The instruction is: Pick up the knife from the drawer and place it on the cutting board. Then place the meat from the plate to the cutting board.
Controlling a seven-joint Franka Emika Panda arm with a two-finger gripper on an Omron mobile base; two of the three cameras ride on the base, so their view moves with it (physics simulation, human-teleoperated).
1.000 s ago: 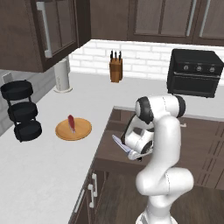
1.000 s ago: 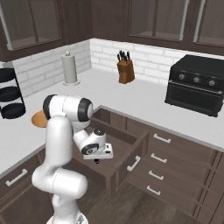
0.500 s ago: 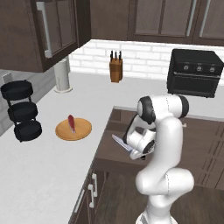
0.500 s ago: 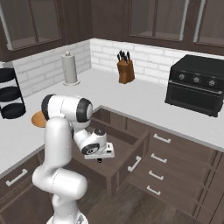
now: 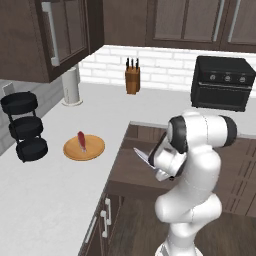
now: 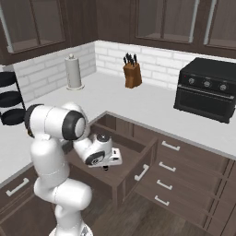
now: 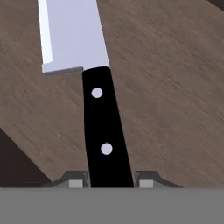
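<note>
My gripper (image 7: 109, 181) is shut on the black handle (image 7: 105, 131) of the knife. Its silver blade (image 7: 72, 30) points away from the hand over the wooden floor of the open drawer (image 7: 175, 87). In the left base view the gripper (image 5: 160, 169) hangs low inside the drawer (image 5: 131, 172), and the blade (image 5: 141, 155) sticks out to the left of the hand. The right base view has the gripper (image 6: 107, 166) over the drawer (image 6: 136, 144). On the counter to the left the red meat (image 5: 81, 140) lies on the round plate (image 5: 84, 149). The cutting board is out of view.
A knife block (image 5: 132, 80) and a paper towel roll (image 5: 72, 87) stand by the back wall. A black tiered stand (image 5: 22, 127) sits at the far left and a black toaster oven (image 5: 222, 82) at the right. The pulled-out drawer's front (image 6: 140, 173) juts into the aisle.
The fingers have closed onto the knife's handle. The arm has moved, the hand only a little, and the meat and the plate lie as before.
</note>
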